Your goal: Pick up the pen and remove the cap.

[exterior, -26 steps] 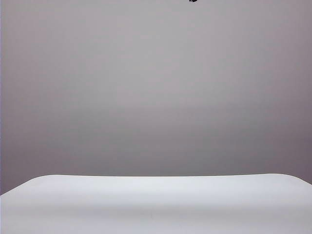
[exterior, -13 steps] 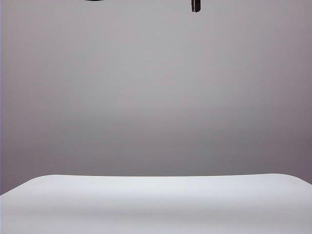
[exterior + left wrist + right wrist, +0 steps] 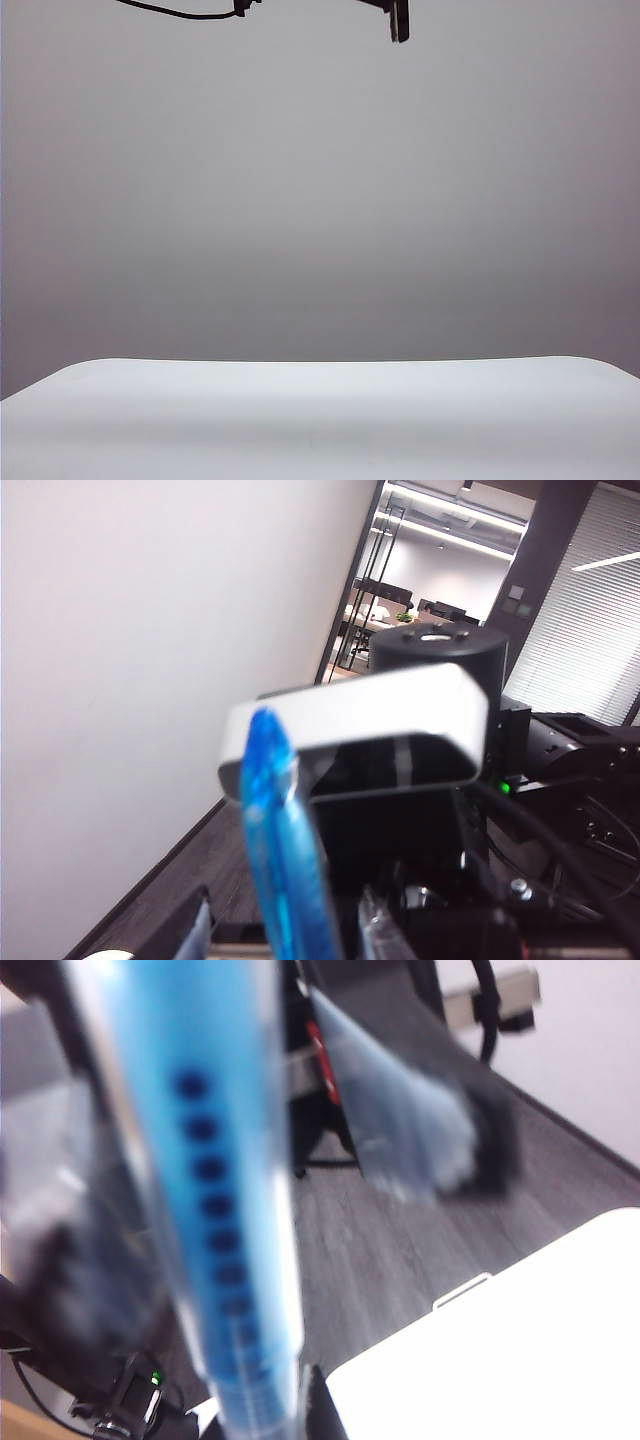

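Right end effector: clamped on the pen, raised high above the worktop. Left end effector: part open around the pen's blue end, not yet closed on it, the cap not yet pulled off.

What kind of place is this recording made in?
Probably an office or a lab: the left wrist view shows a glass-walled corridor with ceiling strip lights and window blinds; a white table stands before a plain wall.
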Robot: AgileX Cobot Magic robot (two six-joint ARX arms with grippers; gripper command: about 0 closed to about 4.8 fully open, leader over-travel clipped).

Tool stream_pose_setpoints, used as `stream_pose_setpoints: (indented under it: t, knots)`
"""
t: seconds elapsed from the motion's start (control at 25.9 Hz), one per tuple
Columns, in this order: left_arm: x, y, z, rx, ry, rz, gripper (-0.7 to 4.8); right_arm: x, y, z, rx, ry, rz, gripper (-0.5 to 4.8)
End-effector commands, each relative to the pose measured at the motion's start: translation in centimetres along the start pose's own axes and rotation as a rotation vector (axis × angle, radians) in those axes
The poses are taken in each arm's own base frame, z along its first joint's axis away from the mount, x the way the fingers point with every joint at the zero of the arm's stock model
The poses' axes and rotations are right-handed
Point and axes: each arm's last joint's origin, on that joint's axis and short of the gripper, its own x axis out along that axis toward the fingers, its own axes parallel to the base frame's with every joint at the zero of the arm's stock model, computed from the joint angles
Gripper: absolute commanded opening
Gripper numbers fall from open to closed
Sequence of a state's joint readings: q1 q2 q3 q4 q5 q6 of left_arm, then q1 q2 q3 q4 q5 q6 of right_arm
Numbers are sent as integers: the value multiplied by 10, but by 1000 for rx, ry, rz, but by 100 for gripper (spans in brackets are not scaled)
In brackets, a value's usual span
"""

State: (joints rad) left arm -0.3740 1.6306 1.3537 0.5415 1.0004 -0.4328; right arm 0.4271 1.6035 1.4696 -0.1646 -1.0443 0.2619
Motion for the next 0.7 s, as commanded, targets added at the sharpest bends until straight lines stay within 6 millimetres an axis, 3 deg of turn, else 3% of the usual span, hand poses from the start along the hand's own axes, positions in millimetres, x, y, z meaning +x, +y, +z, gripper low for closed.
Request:
stream_pose_setpoints:
  t: [0.04,0.23,0.5,0.7]
  knots:
    - [-1,-2,3,26,-9,-6,183,3,-3,-4,8,27,6,-1]
    - [0,2,-3,-9,20,-8,177,8,-2,-6,8,38,27,-1]
    - [1,6,-8,-37,34,6,11,10,0,-7,13,48,44,-1]
    - [1,6,-6,-15,19,8,-5,9,-3,-15,18,94,7,-1]
